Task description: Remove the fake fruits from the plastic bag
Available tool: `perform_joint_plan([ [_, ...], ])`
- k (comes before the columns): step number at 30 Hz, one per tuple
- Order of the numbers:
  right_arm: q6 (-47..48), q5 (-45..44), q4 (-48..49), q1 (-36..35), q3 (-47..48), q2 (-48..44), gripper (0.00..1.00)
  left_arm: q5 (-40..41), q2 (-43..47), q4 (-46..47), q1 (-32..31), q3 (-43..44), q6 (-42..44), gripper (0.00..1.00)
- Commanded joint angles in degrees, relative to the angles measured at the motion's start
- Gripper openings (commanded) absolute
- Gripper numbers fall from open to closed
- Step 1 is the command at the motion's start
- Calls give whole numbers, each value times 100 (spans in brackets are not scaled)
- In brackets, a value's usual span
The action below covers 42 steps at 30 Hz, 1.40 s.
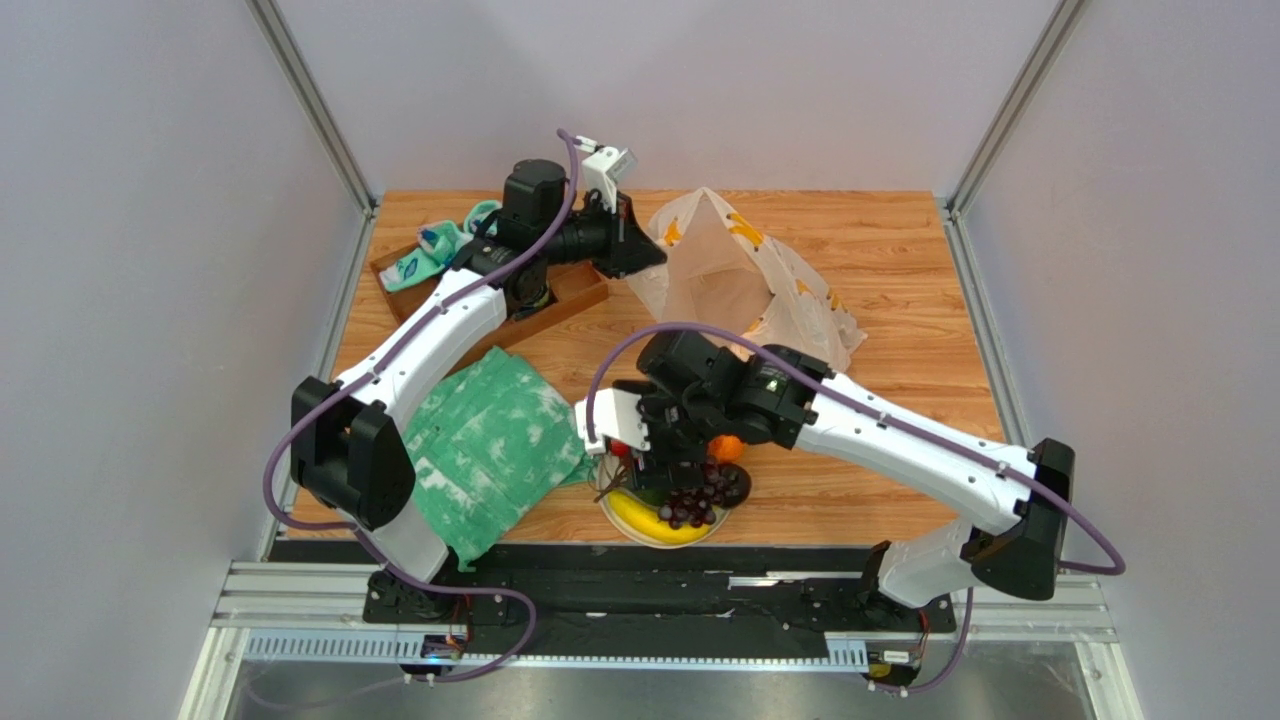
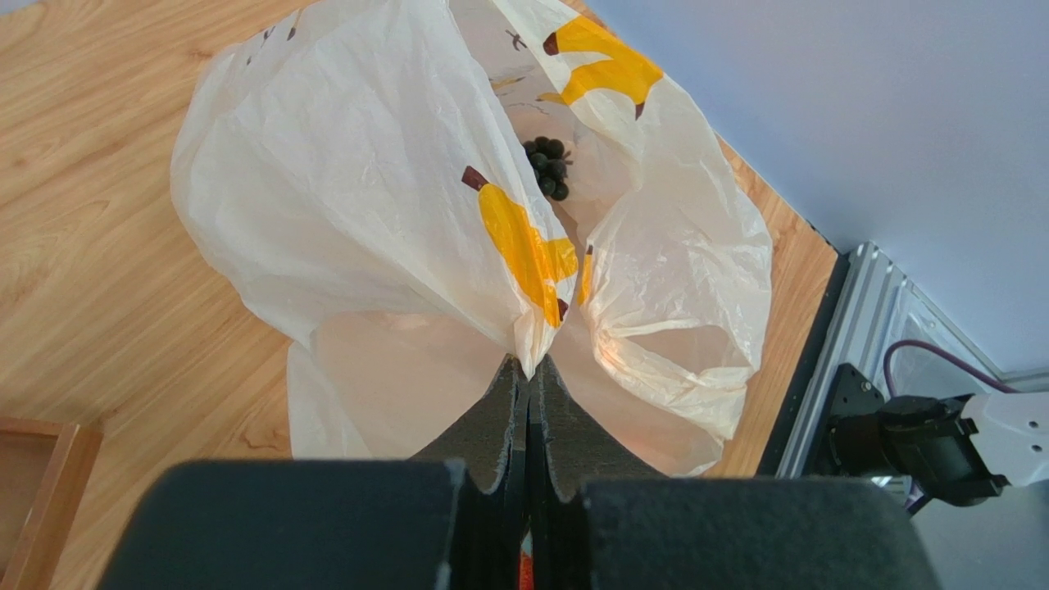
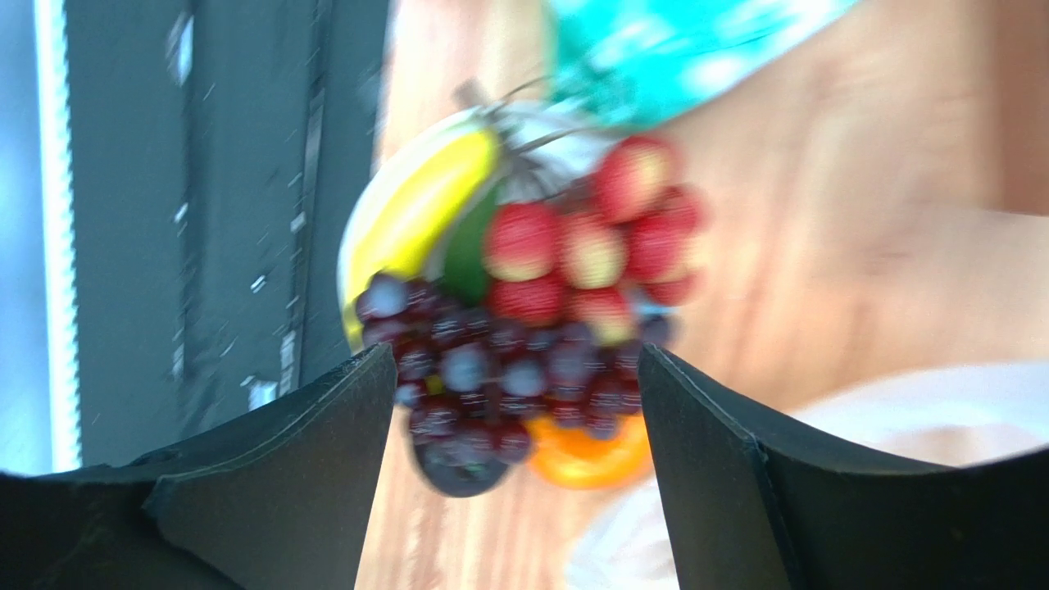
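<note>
Risk of thin plastic bag [image 2: 369, 184] slipping or tearing from left pincer [image 2: 530, 369], pressed together on a pinch of its film, with a dark grape-like cluster [image 2: 548, 166] inside. Right pincer [image 3: 515, 369] spread wide, gripping nothing, just above purple grape bunch [image 3: 493, 369], red ball cluster [image 3: 603, 246], banana [image 3: 413, 203] and orange [image 3: 591, 455], heaped near the counter's [image 1: 902, 270] front edge.

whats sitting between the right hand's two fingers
Right wrist view: the purple grape bunch fills the gap of the open right hand, lying below it beside the red balls, banana and orange.
</note>
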<state>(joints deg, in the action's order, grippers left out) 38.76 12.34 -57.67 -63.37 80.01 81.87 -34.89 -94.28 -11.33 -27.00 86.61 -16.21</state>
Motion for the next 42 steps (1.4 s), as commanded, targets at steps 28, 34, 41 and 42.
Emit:
perform_joint_plan([
  [28,-467,-1717,995,3954,483,1368,39,-518,717,211,11,-214,-674,0],
  [34,-132,-1981,968,4966,-353,770,38,-492,972,105,37,-557,-261,0],
  [41,-413,-1427,942,4896,207,1146,42,-580,1140,280,37,-1145,-295,0],
  [42,-379,-1349,942,4870,278,1234,42,-571,1149,281,37,-1172,-295,0],
])
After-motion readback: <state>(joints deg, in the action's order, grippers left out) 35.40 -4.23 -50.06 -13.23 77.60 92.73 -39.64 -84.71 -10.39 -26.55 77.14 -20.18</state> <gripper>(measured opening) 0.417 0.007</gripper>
